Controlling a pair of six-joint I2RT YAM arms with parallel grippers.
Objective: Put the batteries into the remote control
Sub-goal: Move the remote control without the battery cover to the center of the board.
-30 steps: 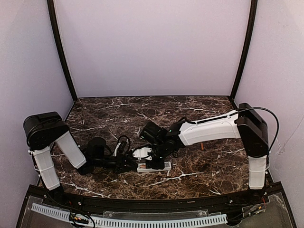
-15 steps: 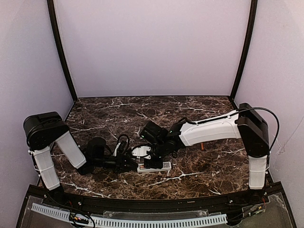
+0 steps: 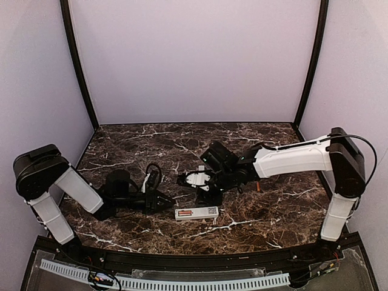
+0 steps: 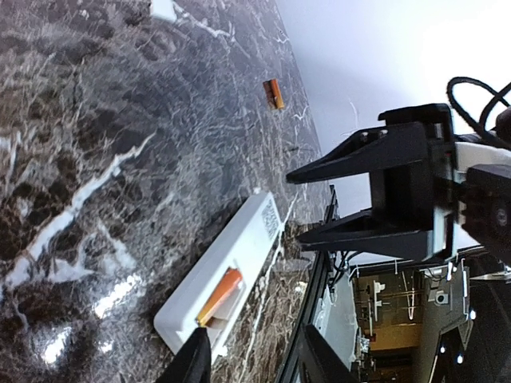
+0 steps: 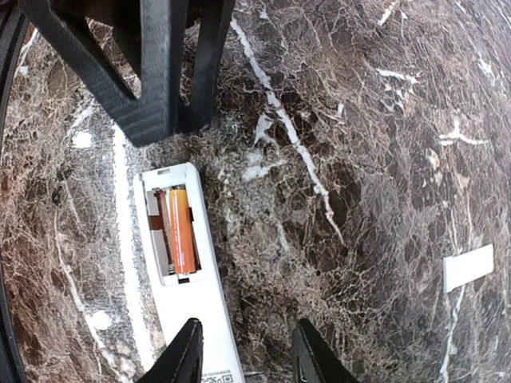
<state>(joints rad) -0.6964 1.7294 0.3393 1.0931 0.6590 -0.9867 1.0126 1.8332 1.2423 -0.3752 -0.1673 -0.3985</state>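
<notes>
Right tool (image 5: 243, 351) withdrew from remote control (image 3: 196, 213); dark marble table (image 3: 273, 212), lilac walls (image 3: 194, 60).

White remote control (image 3: 196, 213) lies flat, orange battery (image 5: 180, 230) in its slot; second battery (image 4: 274, 93) well apart.

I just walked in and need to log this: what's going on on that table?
Two robot arms are loading a remote control. One battery already sits in its open slot. The left hand and right hand hover open near it, holding nothing. A second battery lies apart on the marble table.
</notes>
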